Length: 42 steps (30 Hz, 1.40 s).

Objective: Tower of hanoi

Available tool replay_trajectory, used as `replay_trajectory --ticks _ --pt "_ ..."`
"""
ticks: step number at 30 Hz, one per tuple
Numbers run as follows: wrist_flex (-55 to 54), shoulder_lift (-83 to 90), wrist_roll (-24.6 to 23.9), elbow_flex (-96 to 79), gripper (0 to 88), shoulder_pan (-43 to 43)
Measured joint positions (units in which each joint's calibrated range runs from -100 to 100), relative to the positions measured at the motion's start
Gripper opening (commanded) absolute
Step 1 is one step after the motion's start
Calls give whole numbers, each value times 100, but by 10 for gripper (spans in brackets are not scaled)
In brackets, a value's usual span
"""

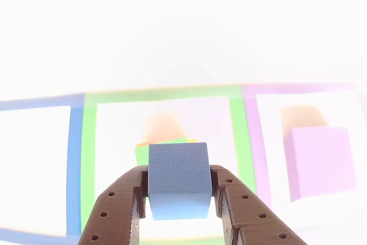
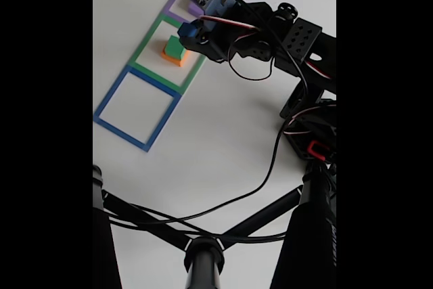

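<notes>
My gripper (image 1: 179, 183) is shut on the small blue cube (image 1: 178, 167), with its brown fingers (image 1: 117, 202) pressing both sides. In the fixed view the gripper (image 2: 189, 34) holds the blue cube (image 2: 187, 33) in the air, just above and to the right of a green block (image 2: 174, 47) that sits on the orange block (image 2: 178, 61). In the other view that green block (image 1: 141, 153) peeks out right behind the cube. The purple slab (image 1: 321, 162) lies at the right, inside the purple outline.
Three flat square outlines lie in a row: blue (image 2: 108, 103), green (image 2: 143, 49) around the stack, and purple (image 2: 193, 10) partly under the arm. The arm (image 2: 298, 45) reaches in from the right. Black tripod legs (image 2: 203, 255) and cables cross the foreground.
</notes>
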<state>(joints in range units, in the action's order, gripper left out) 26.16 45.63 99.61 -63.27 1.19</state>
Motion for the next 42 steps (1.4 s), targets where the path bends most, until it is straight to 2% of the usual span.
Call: replay_trajectory --ticks 9,21,30,42 --pt "-2520 -287 0 -1349 1 -237" --pt "-4559 -1503 20 -1758 1 -237" --pt "-5506 -2372 39 -1758 1 -237" --pt "-6108 -2938 39 -1758 1 -237"
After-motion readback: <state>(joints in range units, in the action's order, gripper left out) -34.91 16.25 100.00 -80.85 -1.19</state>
